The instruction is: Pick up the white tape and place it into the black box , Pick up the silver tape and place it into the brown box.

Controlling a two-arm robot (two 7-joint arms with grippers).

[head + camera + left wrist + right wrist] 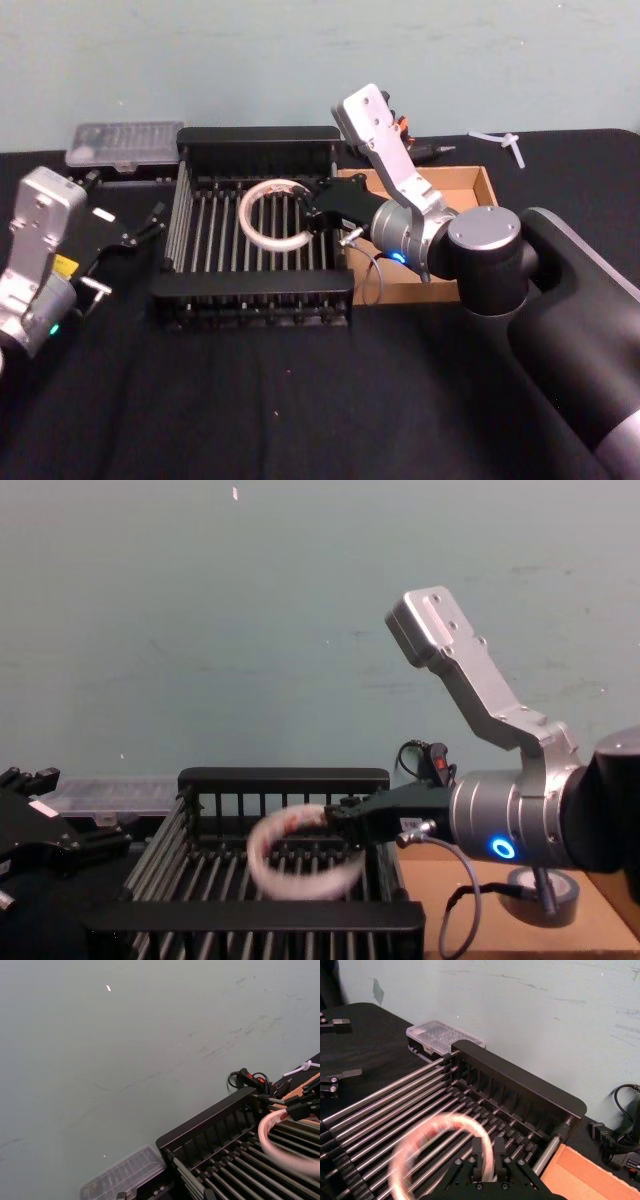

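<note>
White tape pinched at its rim by right gripper fingers, hanging tilted above the black box bars, seemingly for release inside. Arm reaching across from over the brown box, where silver tape sits. Left gripper held still above bench, fingers spread.

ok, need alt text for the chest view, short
The right hand holds the white tape by its rim above the slatted floor of the black box. The silver tape sits in the brown box to the right, behind the arm.
</note>
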